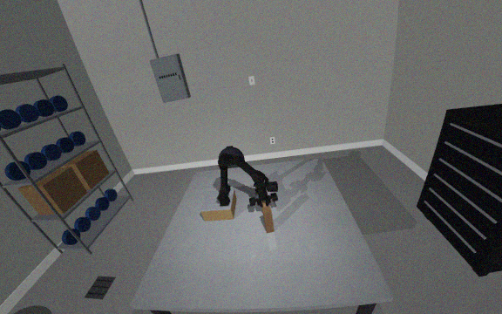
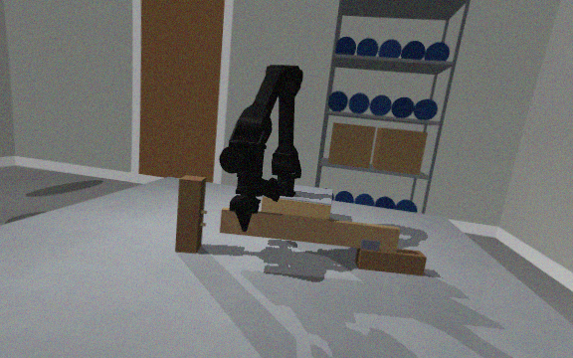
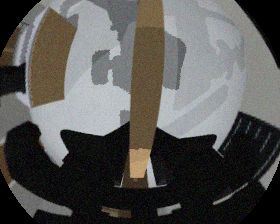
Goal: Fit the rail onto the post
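A grey table (image 2: 93, 298) fills the middle of the room, with a metal shelf rack (image 2: 443, 70) of blue balls and brown boxes behind it, a tall brown door (image 2: 179, 85) to one side and a black drawer cabinet (image 1: 479, 187) off to the other. On the table the black arm (image 2: 267, 129) stands folded over, its elbow high and its wrist pointing down. Below it the long wooden rail (image 2: 311, 230) is lifted clear of the table at its near end and lies almost level, its far end resting in the bracket on the low footboard block (image 2: 391, 261). The gripper (image 2: 243, 221) is clamped on the rail close to that near end, one finger showing dark across the rail's side (the wrist view looks straight down the length of the wood between the fingers). The short post (image 2: 190, 214) stands upright just beyond the rail's end, a small gap between them. Its two pegs (image 2: 204, 218) poke out toward the rail, outside it.
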